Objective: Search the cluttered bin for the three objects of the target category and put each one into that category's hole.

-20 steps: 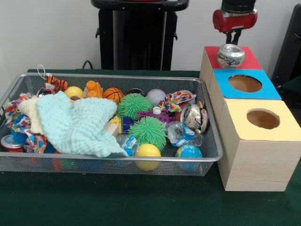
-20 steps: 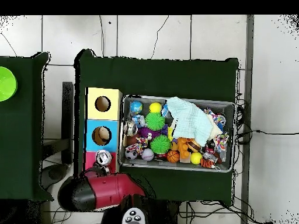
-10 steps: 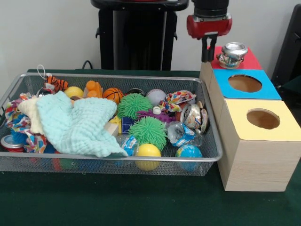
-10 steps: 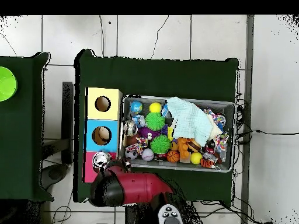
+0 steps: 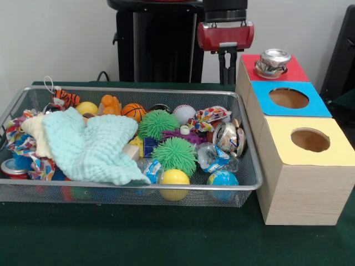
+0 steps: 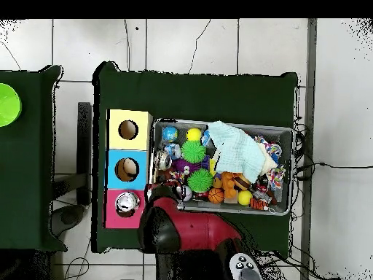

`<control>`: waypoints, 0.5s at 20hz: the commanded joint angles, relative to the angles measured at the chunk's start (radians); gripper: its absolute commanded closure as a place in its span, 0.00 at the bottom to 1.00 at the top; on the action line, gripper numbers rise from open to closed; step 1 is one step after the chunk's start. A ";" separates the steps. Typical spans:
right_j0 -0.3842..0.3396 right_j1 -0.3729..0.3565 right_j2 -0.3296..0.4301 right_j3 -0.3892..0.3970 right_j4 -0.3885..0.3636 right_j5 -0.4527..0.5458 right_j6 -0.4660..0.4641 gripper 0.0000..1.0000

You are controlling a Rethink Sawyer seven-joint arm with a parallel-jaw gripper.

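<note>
Crushed can [image 5: 272, 62] atop red hole; tool [image 5: 226, 67] above bin [image 5: 244, 185] corner

Crushed can [image 5: 272, 62]: silver, dented, sitting over the red box's [image 5: 298, 72] hole.
Second crushed can [image 5: 228, 137]: bin's [image 5: 138, 190] right end.

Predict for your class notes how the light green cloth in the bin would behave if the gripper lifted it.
The light green cloth lies rumpled over toys, so it would probably droop limply and might drag neighbours along. It looks thin, likely light.
</note>
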 commanded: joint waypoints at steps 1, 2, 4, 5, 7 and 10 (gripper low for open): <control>0.015 -0.076 0.085 0.031 -0.042 0.070 0.120 1.00; 0.020 -0.094 0.085 0.039 -0.039 0.090 0.116 1.00; 0.015 -0.127 0.104 0.060 -0.025 0.128 0.116 1.00; 0.014 -0.142 0.114 0.073 -0.012 0.154 0.118 1.00; 0.021 -0.157 0.122 0.089 0.010 0.208 0.116 1.00; 0.061 -0.153 0.095 0.093 0.027 0.240 0.133 1.00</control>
